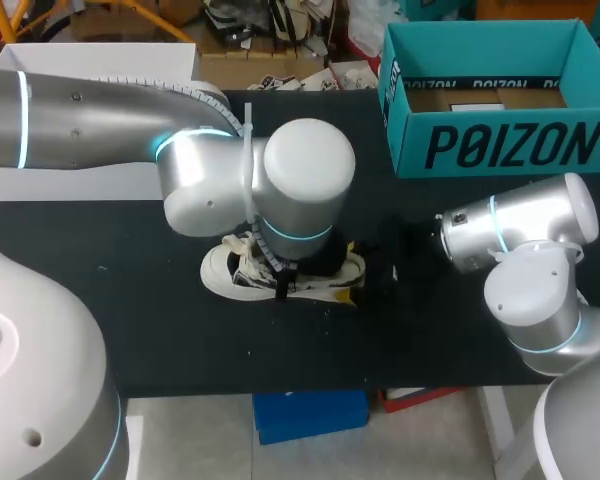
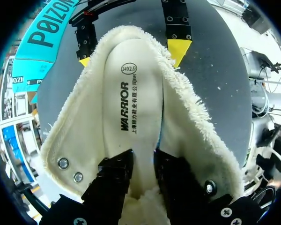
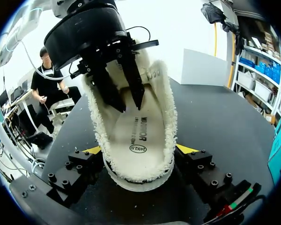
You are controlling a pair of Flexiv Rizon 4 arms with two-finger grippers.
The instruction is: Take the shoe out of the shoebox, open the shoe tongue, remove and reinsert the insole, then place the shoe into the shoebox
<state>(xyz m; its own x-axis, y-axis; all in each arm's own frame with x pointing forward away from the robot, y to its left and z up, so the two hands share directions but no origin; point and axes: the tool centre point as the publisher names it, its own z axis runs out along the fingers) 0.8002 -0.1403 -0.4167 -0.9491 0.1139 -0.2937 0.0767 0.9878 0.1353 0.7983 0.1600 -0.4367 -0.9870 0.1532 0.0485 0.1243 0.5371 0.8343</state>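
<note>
Your right end effector (image 3: 139,150) clamps the shoe (image 1: 218,272) by its heel at the tabletop's (image 1: 130,300) middle, likely steadying it, while your left end effector (image 3: 129,108), narrowly parted, presses the insole (image 2: 131,103).

shoe (image 1: 218,272) on table (image 1: 130,310) centre | shoebox (image 1: 500,145) behind-right | insole (image 2: 131,117) seemingly in shoe

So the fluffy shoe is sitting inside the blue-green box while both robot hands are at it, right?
Not inside. The head view shows the shoe lying on the black table, outside the box. The rest holds: the left gripper reaches into it and the right gripper grips its end.
</note>
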